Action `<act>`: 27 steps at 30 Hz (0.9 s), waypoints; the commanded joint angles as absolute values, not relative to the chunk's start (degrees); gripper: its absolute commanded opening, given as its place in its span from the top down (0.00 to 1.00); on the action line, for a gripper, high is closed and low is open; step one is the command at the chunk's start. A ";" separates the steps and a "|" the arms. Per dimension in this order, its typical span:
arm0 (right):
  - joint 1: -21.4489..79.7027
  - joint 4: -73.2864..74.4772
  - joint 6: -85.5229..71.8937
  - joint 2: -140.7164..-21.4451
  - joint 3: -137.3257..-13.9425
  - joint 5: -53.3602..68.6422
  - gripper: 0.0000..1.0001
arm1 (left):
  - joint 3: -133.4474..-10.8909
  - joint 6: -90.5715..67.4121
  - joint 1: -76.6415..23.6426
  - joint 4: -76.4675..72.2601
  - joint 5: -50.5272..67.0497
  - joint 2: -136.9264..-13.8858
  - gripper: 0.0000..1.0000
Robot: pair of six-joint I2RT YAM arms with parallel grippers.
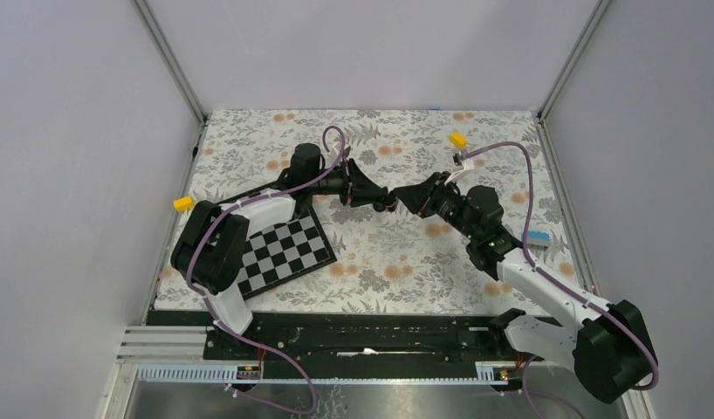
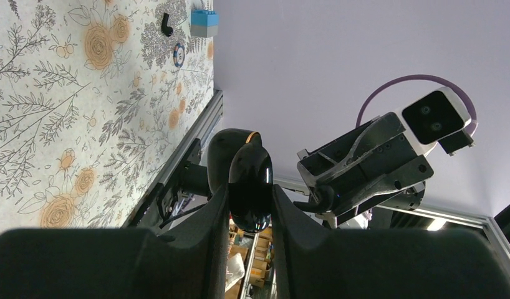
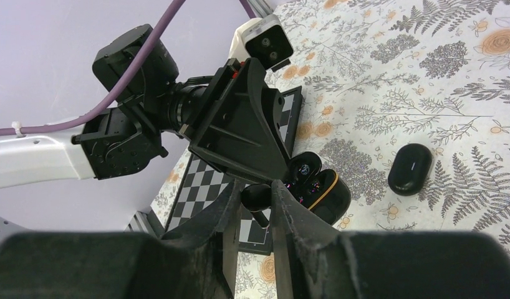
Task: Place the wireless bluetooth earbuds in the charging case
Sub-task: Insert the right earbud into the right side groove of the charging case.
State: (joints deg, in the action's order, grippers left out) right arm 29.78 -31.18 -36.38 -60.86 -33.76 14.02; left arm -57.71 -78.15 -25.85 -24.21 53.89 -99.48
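Note:
The charging case (image 2: 249, 180) is glossy black, and my left gripper (image 2: 249, 194) is shut on it in the air. Its lid stands open, and an orange rim (image 3: 330, 187) shows in the right wrist view. My right gripper (image 3: 257, 192) is shut on one black earbud (image 3: 255, 198), stem pointing down, right beside the open case (image 3: 315, 190). In the top view both grippers (image 1: 381, 201) (image 1: 412, 195) meet tip to tip above mid-table. A small black bent piece (image 2: 167, 25), seemingly the other earbud, lies on the cloth.
A checkerboard mat (image 1: 284, 249) lies under the left arm. A second black pebble-shaped object (image 3: 410, 168) rests on the floral cloth. A blue-grey block (image 2: 204, 23) and a small ring (image 2: 178, 56) sit near the right edge. Yellow blocks (image 1: 458, 139) (image 1: 184, 203) lie farther out.

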 commanded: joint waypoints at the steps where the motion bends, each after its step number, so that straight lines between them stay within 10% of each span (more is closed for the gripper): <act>1: 30.60 -35.87 -36.46 -62.58 -34.46 12.91 0.72 | -57.67 -79.19 -26.19 -28.10 53.72 -97.47 1.00; 27: 31.82 -36.84 -36.03 -65.91 -32.80 12.31 0.74 | -56.06 -81.96 -26.19 -32.48 54.95 -97.47 1.00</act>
